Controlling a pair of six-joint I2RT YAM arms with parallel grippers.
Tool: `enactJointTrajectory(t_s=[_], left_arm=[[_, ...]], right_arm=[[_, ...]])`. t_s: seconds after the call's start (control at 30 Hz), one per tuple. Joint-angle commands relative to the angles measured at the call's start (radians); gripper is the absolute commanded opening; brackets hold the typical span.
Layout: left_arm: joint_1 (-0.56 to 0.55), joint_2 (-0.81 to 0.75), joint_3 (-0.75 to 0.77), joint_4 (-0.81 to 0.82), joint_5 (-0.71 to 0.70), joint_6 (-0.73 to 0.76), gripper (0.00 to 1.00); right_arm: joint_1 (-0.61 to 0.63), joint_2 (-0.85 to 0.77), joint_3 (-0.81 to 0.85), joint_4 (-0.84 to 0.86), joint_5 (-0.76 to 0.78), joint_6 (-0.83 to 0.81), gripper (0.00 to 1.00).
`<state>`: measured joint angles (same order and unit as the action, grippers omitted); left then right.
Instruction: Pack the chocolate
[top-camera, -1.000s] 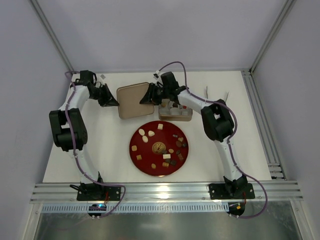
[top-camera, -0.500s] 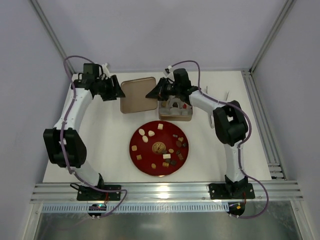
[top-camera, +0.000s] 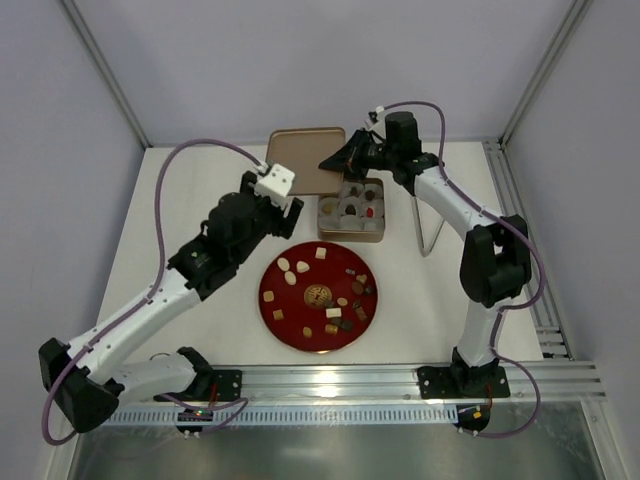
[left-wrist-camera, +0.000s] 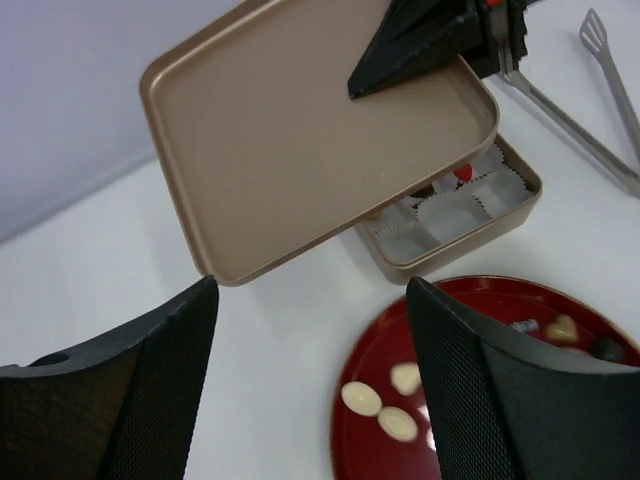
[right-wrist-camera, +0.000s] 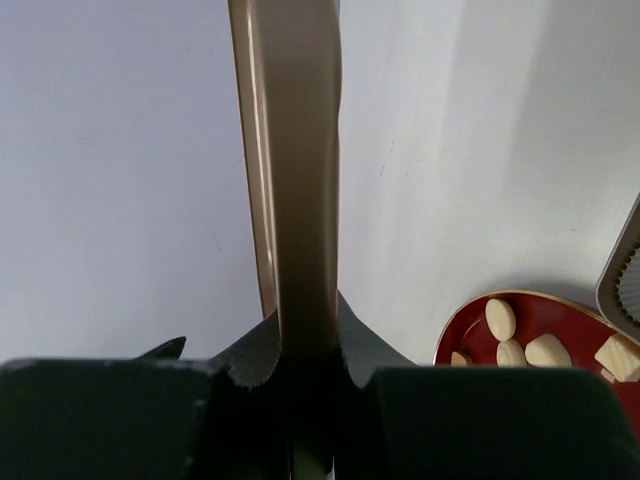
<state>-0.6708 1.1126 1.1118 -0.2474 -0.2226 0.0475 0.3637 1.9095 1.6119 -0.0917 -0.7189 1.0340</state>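
With right tool (top-camera: 332, 162) pinching the raised gold lid (top-camera: 303, 160) and left tool (left-wrist-camera: 310, 330) spread idle, pass lid to left tool.

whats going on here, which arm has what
The right gripper has its jaws shut on the edge of the tin lid, holding it lifted by the open tin. The left gripper hangs open and empty near the red plate. Most of the chocolate sits on the plate; a few pieces are in the tin's paper cups.
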Motion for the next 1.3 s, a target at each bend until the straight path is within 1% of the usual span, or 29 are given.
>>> enactJointTrajectory(t_s=[0.0, 0.03, 0.07, 0.13, 0.17, 0.27, 0.37, 0.43, 0.5, 0.7, 0.77, 0.9, 1.03, 1.17, 1.27], left_arm=[[-0.114, -0.017, -0.160, 0.399, -0.279, 0.289, 0.76], [-0.162, -0.013, -0.188, 0.458, -0.303, 0.389, 0.77], [-0.183, -0.002, -0.220, 0.559, -0.328, 0.432, 0.78], [-0.220, 0.036, -0.236, 0.615, -0.336, 0.509, 0.78], [-0.230, 0.050, -0.250, 0.684, -0.340, 0.579, 0.79], [-0.246, 0.118, -0.268, 0.842, -0.400, 0.716, 0.79], [-0.246, 0.180, -0.251, 0.890, -0.388, 0.762, 0.78], [-0.245, 0.219, -0.245, 0.980, -0.412, 0.833, 0.77], [-0.243, 0.265, -0.233, 0.999, -0.413, 0.879, 0.76], [-0.239, 0.343, -0.195, 1.056, -0.408, 0.937, 0.69], [-0.239, 0.358, -0.187, 1.099, -0.422, 0.998, 0.67], [-0.239, 0.371, -0.182, 1.097, -0.399, 1.049, 0.64], [-0.239, 0.409, -0.171, 1.103, -0.391, 1.112, 0.56], [-0.237, 0.424, -0.159, 1.108, -0.377, 1.128, 0.52], [-0.233, 0.443, -0.147, 1.128, -0.380, 1.147, 0.47]], right_arm=[[-0.006, -0.086, 0.063, -0.081, -0.007, 0.012, 0.04], [-0.008, -0.098, 0.081, -0.098, -0.004, 0.008, 0.04], [-0.008, -0.102, 0.089, -0.129, -0.001, -0.003, 0.04], [-0.008, -0.125, 0.105, -0.157, 0.013, -0.012, 0.04], [-0.008, -0.128, 0.114, -0.187, 0.016, -0.029, 0.04], [-0.008, -0.147, 0.125, -0.232, 0.026, -0.046, 0.04], [-0.008, -0.176, 0.102, -0.238, 0.032, -0.049, 0.04], [-0.008, -0.191, 0.088, -0.241, 0.035, -0.051, 0.04], [-0.008, -0.208, 0.065, -0.244, 0.039, -0.054, 0.04], [-0.006, -0.236, 0.043, -0.281, 0.049, -0.083, 0.04], [-0.006, -0.237, 0.045, -0.302, 0.053, -0.103, 0.04], [-0.006, -0.236, 0.042, -0.322, 0.067, -0.120, 0.04], [-0.005, -0.244, 0.037, -0.329, 0.073, -0.123, 0.04], [0.003, -0.245, 0.043, -0.338, 0.072, -0.127, 0.04], [0.004, -0.250, 0.040, -0.345, 0.078, -0.134, 0.04]])
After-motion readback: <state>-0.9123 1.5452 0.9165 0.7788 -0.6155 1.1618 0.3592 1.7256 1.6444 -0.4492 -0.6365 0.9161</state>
